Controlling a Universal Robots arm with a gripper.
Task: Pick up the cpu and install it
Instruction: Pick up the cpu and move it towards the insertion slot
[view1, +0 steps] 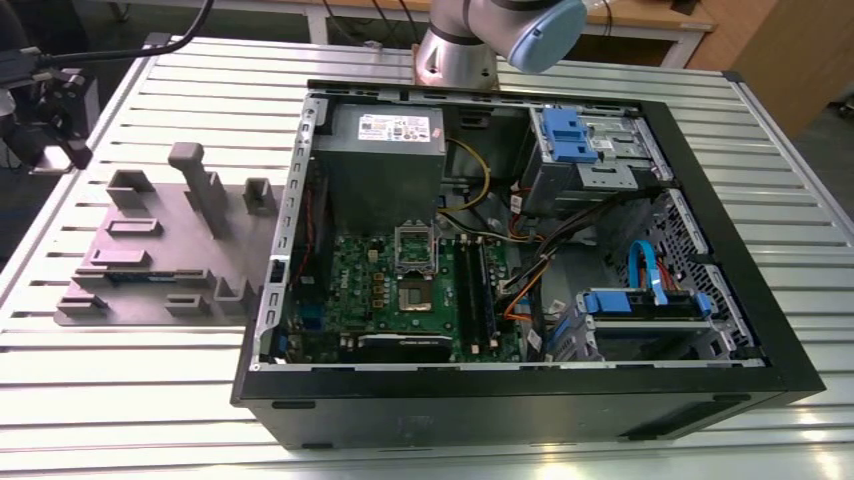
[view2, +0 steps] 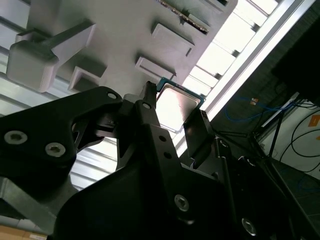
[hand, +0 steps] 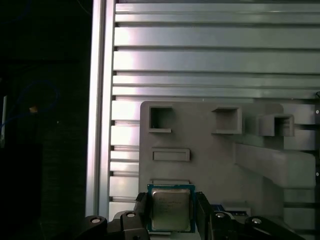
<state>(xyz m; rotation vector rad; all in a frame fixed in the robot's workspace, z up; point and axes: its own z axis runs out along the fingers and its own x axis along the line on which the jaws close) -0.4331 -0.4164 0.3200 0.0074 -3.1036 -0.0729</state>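
The claw (hand: 172, 216) grips the cpu (hand: 171, 206) by opposite edges in the air near the tray (hand: 210, 150). Advise a level hold and even squeeze.

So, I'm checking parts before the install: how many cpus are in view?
1: the cpu is gripped in the claw, in the air near the grey tray. Another may be hidden inside the case.

One of each kind
One computer case (view1: 534, 385), one power box (view1: 374, 175) inside the case, one grey tray (view1: 160, 255) beside the case, one chip (hand: 171, 210).
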